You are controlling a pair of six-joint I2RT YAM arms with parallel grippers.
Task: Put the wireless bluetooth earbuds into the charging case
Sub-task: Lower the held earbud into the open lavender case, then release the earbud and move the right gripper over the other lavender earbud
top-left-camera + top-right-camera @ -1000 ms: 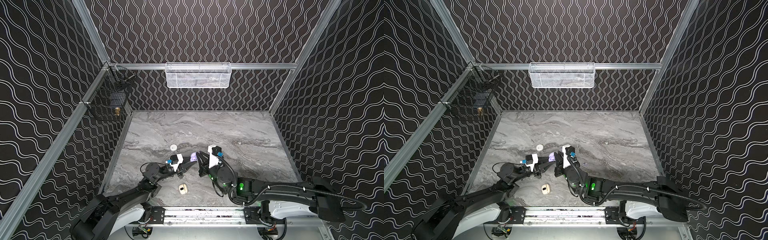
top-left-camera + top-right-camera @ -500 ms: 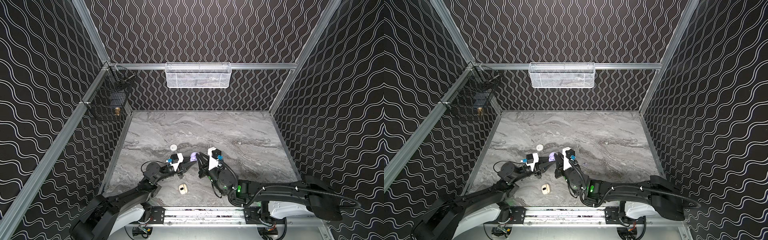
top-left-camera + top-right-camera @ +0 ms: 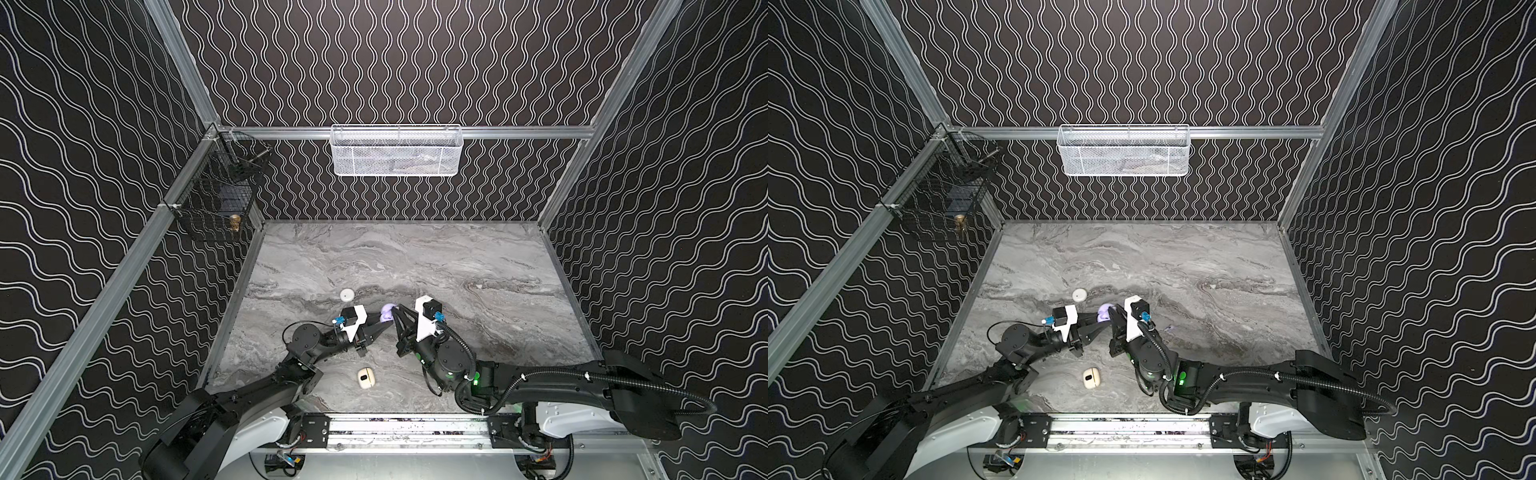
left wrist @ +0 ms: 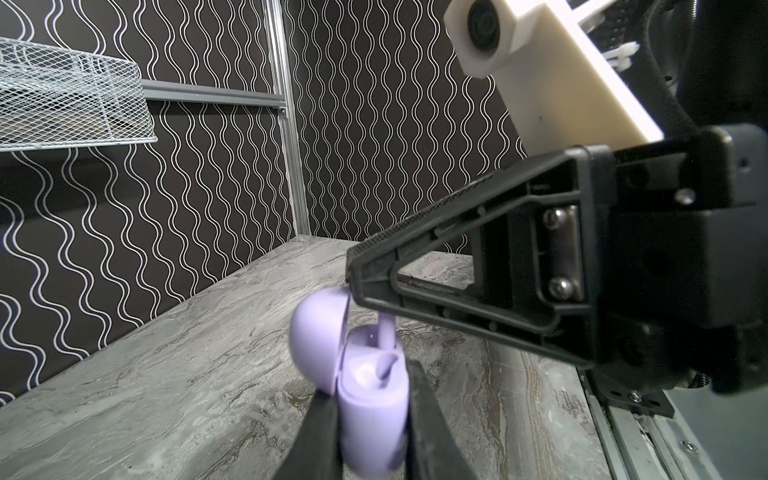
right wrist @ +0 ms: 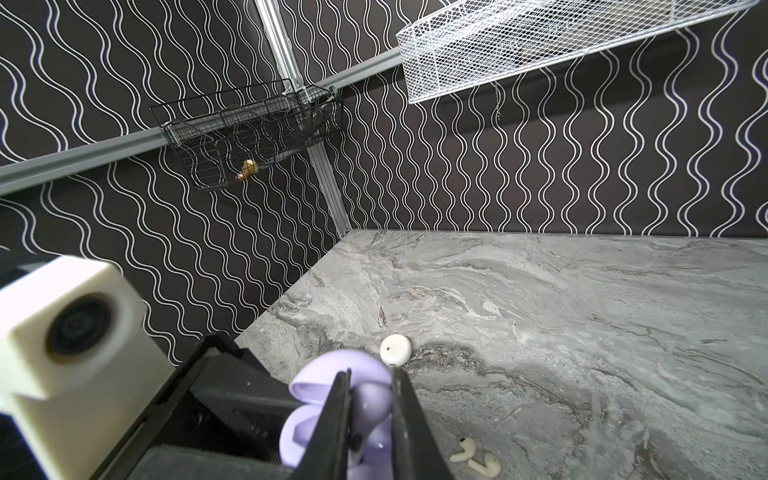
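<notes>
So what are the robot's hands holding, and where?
The left gripper clamps the lilac case by its lower body; the right gripper pinches a lilac earbud by its head.

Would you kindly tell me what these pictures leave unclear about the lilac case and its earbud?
- Lilac earbud: head hidden behind the right gripper, left wrist view.
- Lilac case: inside blurred there, so seating is unclear.
- Both top views: case too small, partly covered by the left gripper.

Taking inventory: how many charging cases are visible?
3: the open lilac case clamped in the left gripper; a round white case lying beyond it; a cream case nearer the front rail.
</notes>
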